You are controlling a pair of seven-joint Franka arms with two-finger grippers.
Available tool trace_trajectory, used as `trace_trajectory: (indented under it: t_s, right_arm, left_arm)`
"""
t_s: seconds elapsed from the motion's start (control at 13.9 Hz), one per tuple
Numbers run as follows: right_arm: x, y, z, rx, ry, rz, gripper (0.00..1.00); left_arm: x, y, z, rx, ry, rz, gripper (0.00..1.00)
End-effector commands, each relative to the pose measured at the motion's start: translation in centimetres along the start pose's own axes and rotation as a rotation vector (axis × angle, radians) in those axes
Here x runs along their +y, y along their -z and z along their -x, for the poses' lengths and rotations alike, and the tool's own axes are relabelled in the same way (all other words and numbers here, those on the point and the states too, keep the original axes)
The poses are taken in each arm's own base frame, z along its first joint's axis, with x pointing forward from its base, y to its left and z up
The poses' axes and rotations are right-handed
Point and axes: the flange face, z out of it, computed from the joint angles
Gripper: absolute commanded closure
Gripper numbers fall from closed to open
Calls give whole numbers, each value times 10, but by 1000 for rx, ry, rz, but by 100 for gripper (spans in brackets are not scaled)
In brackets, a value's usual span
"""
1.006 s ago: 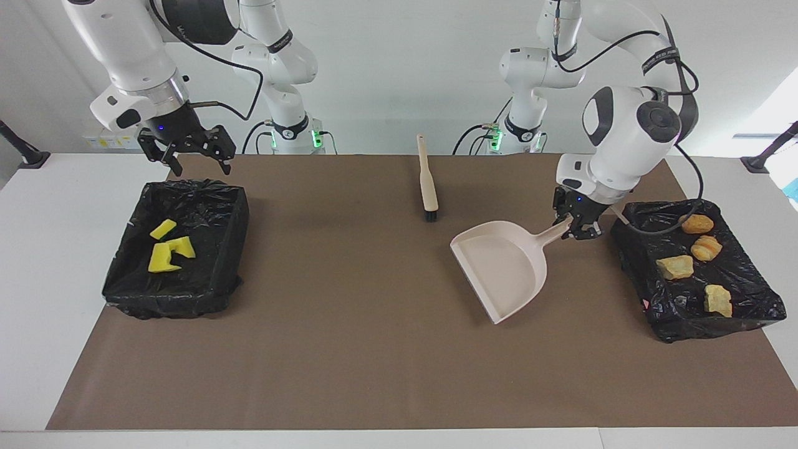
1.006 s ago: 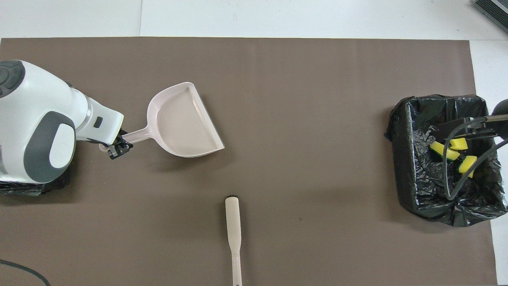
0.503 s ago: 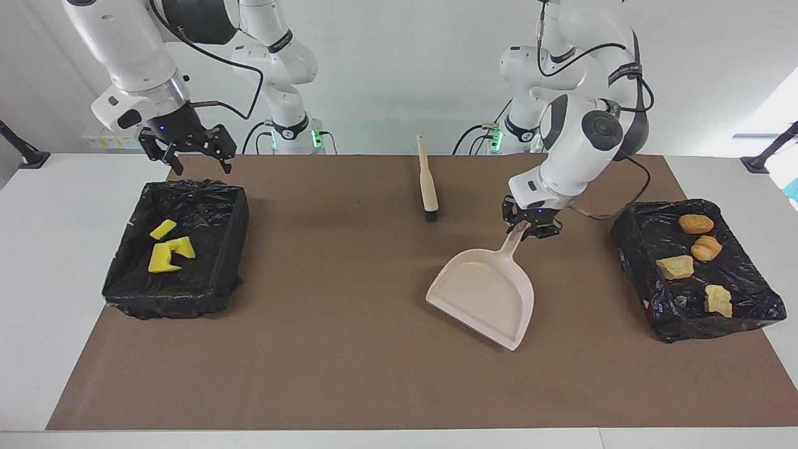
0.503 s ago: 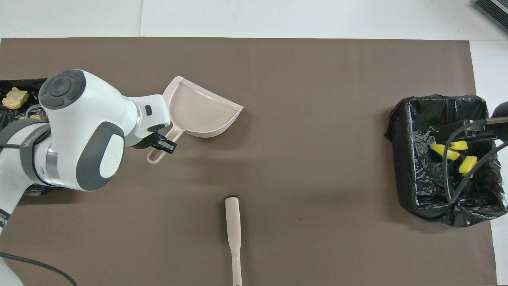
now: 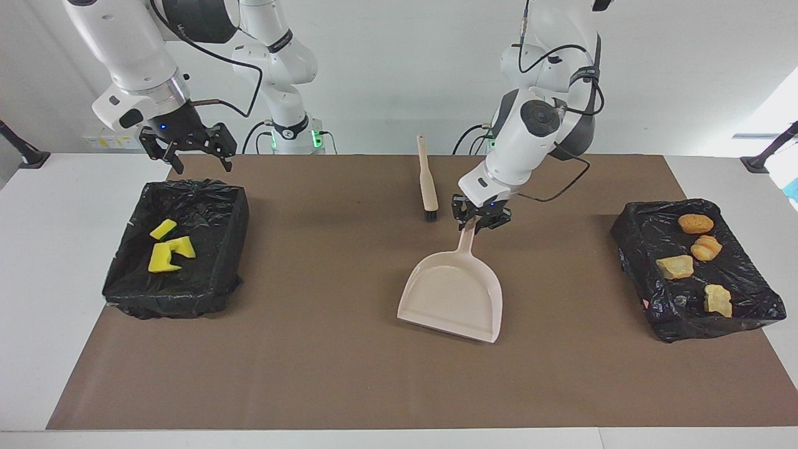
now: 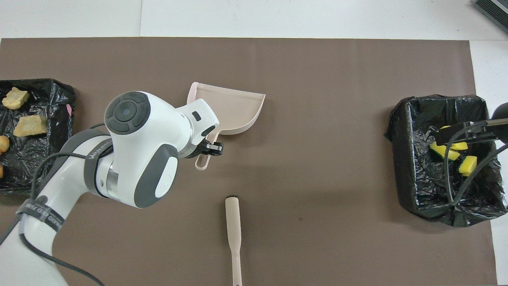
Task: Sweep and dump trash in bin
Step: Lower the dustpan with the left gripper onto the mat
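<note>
- The brown mat (image 5: 349,374) covers most of the table and carries everything; its middle holds only the tools, with no scrap lying loose on it.
- Two black-lined bins sit at its short edges: the bin at the right arm's end (image 5: 212,284) and the bin at the left arm's end (image 5: 636,234), each placed where the arm on that side can reach it.
- The dustpan (image 5: 452,296) is near the mat's centre, mouth toward the edge farthest from the robots, handle pointing back at them. It looks empty, so I judge it is being set down after dumping.
- The left gripper (image 5: 479,219) is clamped on the dustpan's handle end, well above the mat, which keeps the pan steerable.
- The brush (image 5: 427,184) lies untouched beside that gripper, near the robots' edge, bristles toward the dustpan.
- The right gripper (image 5: 187,149) waits high over its bin, jaws apart and empty, clear of the work.
- The trash is all binned: three yellow sponge bits (image 5: 168,249) at the right arm's end, four crumbly tan lumps (image 5: 676,267) at the left arm's. The sweeping seems finished.
</note>
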Motion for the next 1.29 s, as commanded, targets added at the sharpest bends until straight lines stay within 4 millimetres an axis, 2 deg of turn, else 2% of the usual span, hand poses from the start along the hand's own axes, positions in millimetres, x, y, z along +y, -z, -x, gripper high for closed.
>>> trace_trajectory:
  t_s: [0.0, 0.14, 0.22, 0.57, 0.65, 0.72, 0.79, 0.86, 0.93, 1.22]
  right_arm:
    - [4, 0, 9, -8, 23, -19, 0]
    - [5, 0, 9, -9, 44, -20, 0]
    - [9, 0, 10, -9, 40, -19, 0]
    - [10, -1, 12, -14, 52, -19, 0]
    - [9, -1, 13, -14, 64, -19, 0]
    - [10, -1, 13, -12, 79, -19, 0]
    - [10, -2, 13, -15, 84, -19, 0]
    - [10, -1, 13, -13, 83, -19, 0]
    - [10, -2, 13, -16, 81, -15, 0]
    - [8, -1, 13, -16, 86, -11, 0]
  left_arm:
    - [5, -18, 1, 16, 45, 9, 100]
    - [1, -32, 4, 39, 50, 7, 100]
    - [10, -36, 6, 53, 39, 10, 100]
    - [13, -42, 11, 46, 75, 9, 100]
    - [20, -42, 13, 46, 63, 10, 100]
    - [21, -42, 13, 44, 66, 10, 88]
    - [21, -42, 13, 44, 71, 10, 84]
    - [21, -42, 14, 42, 81, 11, 48]
    - [21, -43, 14, 38, 98, 9, 0]
    - [23, -39, 14, 32, 104, 10, 0]
